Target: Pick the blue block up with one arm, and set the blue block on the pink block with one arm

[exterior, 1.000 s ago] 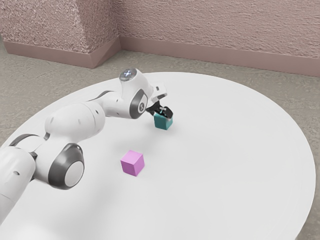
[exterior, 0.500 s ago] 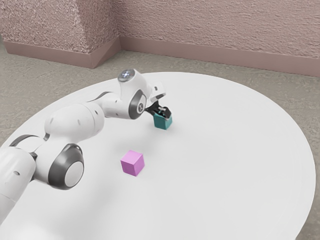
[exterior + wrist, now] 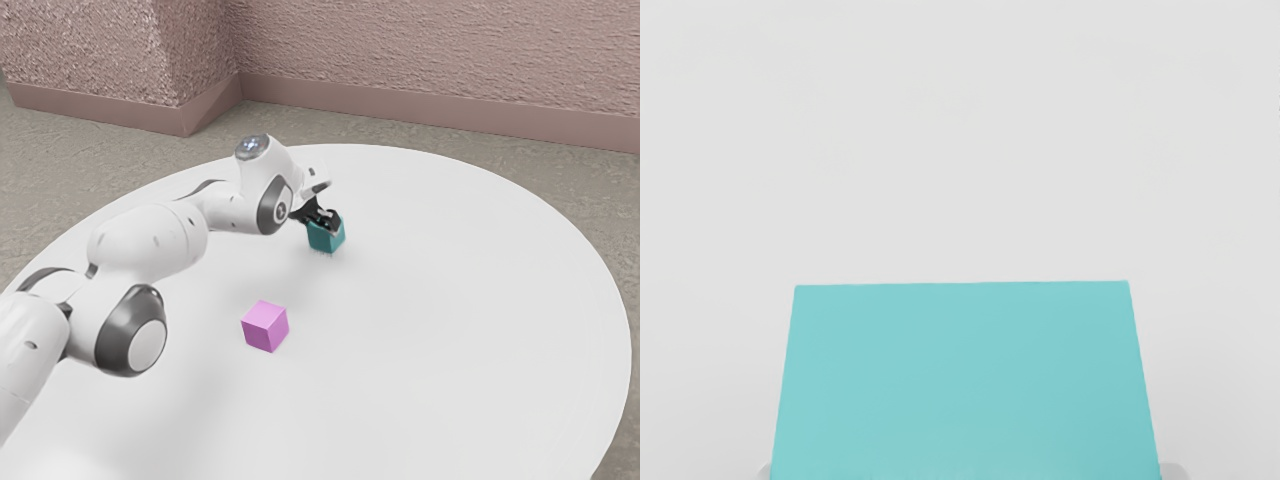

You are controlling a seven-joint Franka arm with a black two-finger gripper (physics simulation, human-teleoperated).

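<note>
The pick-up step is in hand: the gripper [image 3: 323,219] is clamped on the top of the blue block [image 3: 327,240], one black finger on each side, just above the middle of the exterior view. A thin shadow under the block suggests it is barely off the table [image 3: 480,330]. Next comes a higher lift, then a carry toward the lower left of the frame to the pink block [image 3: 265,326], which sits well apart. The blue block looks teal, a plain matte cube, slightly tilted; the wrist view shows its flat face [image 3: 965,380].
</note>
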